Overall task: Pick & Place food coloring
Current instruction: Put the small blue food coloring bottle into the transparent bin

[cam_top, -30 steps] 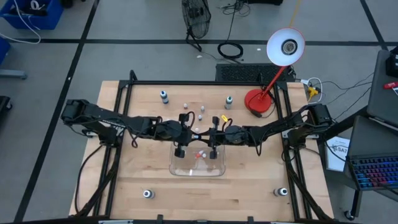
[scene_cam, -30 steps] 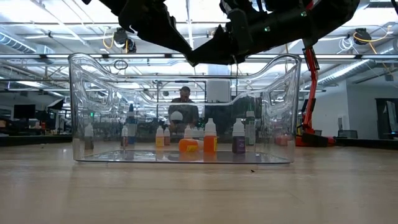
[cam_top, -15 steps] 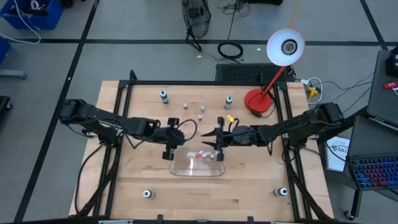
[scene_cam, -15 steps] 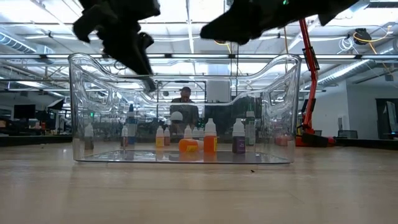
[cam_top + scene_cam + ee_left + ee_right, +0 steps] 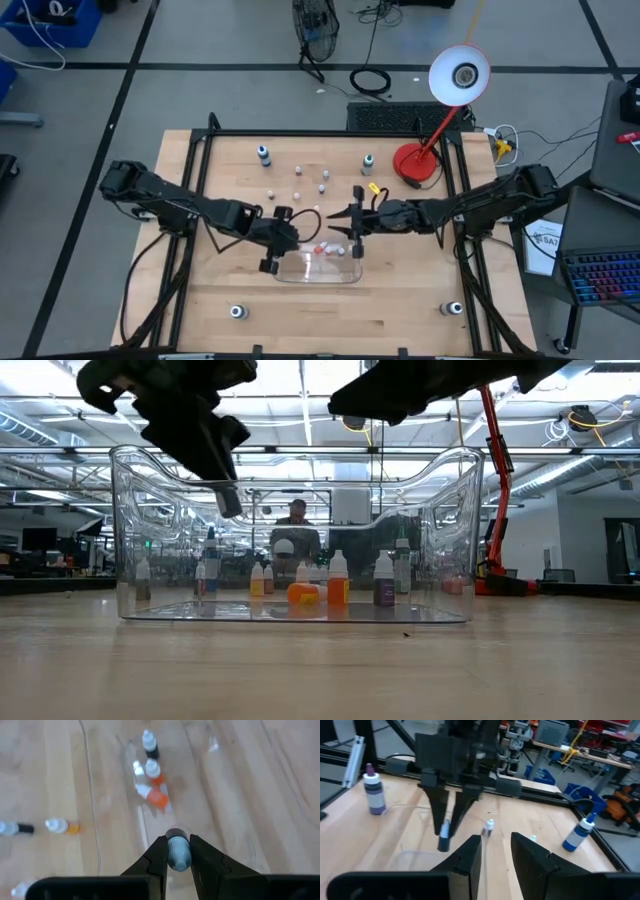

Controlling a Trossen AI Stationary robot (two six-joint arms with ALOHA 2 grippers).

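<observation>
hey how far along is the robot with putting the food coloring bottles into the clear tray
Done: a few small bottles, including an orange one, already sit inside the clear tray. In hand: the left gripper is shut on a small blue-capped bottle over the tray's left end. Left: several tiny bottles remain on the table behind the tray. The right gripper is open and empty.

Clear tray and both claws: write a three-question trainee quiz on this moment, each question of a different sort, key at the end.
1. True or false: the left claw is shut on a small bottle.
2. Where does the left claw hang? A) over the clear tray B) beside the red lamp C) off the table
3. Fill in: the right claw holds ____.

Key: 1 true; 2 A; 3 nothing, its fingers are apart.
</observation>
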